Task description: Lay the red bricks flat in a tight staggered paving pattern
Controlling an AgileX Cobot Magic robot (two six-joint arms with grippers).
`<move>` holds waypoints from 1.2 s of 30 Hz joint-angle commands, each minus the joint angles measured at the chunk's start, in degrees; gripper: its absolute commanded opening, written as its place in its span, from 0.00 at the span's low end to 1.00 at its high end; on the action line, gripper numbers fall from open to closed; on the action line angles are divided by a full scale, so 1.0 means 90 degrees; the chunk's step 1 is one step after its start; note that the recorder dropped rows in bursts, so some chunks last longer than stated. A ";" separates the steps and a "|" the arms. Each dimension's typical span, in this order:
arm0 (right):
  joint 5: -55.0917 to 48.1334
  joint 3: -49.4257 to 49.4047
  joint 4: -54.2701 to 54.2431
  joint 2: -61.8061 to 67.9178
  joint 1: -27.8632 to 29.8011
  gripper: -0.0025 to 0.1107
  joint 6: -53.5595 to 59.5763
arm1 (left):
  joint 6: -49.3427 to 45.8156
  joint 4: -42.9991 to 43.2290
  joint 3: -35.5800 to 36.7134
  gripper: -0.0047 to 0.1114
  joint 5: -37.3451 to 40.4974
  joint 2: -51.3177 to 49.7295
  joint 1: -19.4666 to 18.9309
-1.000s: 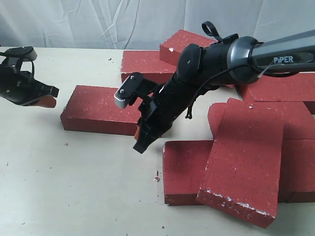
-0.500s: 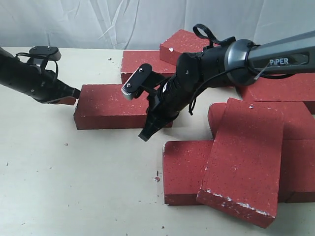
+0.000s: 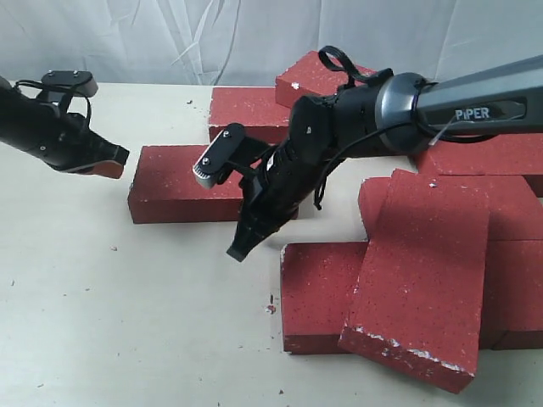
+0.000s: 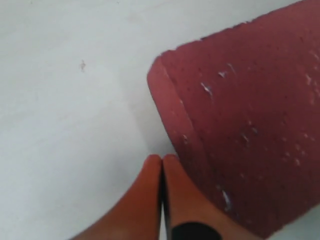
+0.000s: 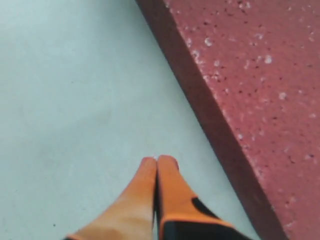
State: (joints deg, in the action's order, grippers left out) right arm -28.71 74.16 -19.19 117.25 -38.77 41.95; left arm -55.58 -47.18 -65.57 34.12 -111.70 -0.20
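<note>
Several red bricks lie on the pale table. One loose brick [image 3: 182, 182] lies flat left of the centre. My left gripper [image 3: 117, 158] is shut and empty, just off that brick's left end; the left wrist view has its tips [image 4: 161, 159] beside the brick's corner [image 4: 250, 125]. My right gripper [image 3: 238, 251] is shut and empty, pointing down at the table in front of this brick's near side. The right wrist view shows its tips [image 5: 157, 160] over bare table beside a brick edge [image 5: 260, 65]. A tilted brick [image 3: 424, 280] leans on top of a flat one [image 3: 318, 292].
More bricks lie at the back [image 3: 250, 110] [image 3: 318, 72] and along the right side [image 3: 501, 153]. A white cloth backdrop [image 3: 170, 34] closes off the far edge of the table. Bare tabletop [image 3: 127, 322] spreads across the near left.
The loose brick has slid to the right. My left gripper came in to its left end and has drawn back slightly. The right gripper lifted, then dropped back toward the table.
</note>
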 commanded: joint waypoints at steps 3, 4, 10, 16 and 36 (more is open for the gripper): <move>0.0399 0.0044 -0.0087 0.0074 0.0004 0.01 0.0129 | 0.0118 0.0027 -0.0021 0.04 0.0258 -0.0191 -0.0010; 0.0507 0.0044 -0.0087 0.0146 0.0004 0.01 0.0129 | 0.0118 -0.0018 -0.0021 0.04 0.0258 -0.0277 -0.0010; 0.1085 0.0044 -0.0100 0.0312 0.0004 0.01 0.0117 | -0.0286 -0.0500 -0.0034 0.04 0.0044 -0.0407 0.0048; 0.1502 0.0044 -0.0241 0.0364 0.0015 0.01 0.0102 | -0.0593 -0.0843 -0.0079 0.04 -0.0183 -0.0477 0.0391; 0.2290 0.0044 -0.0366 0.0367 0.0260 0.01 0.0063 | -0.1556 -0.2046 -0.0379 0.04 -0.1365 -0.0885 0.0676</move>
State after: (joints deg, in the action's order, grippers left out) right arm -8.91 74.16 -21.62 120.63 -37.26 42.70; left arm -69.04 -63.56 -67.57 22.82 -118.43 5.61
